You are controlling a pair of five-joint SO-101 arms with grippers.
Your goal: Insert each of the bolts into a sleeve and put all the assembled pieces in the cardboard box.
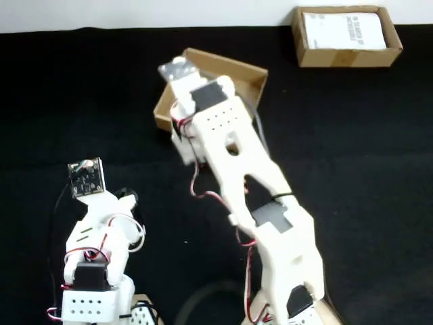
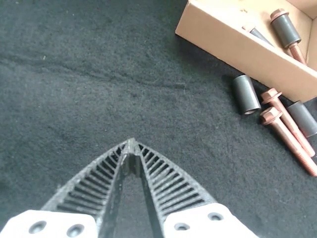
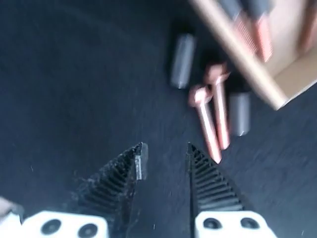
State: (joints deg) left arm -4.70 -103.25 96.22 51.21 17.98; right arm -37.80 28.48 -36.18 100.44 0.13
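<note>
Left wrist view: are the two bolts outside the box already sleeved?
No, both bolts lie bare on the cloth beside two loose sleeves.

No text, number or sign can be read anywhere. The one printed thing is a white sheet (image 1: 345, 30) lying in a cardboard carton (image 1: 348, 58) at the far right corner of the worktop (image 1: 379, 169); it bears a dark heading and rows of fine print, all too small to make out. The heads of the bolts (image 2: 271, 115) lying loose on the worktop show no mark that can be told.
</note>
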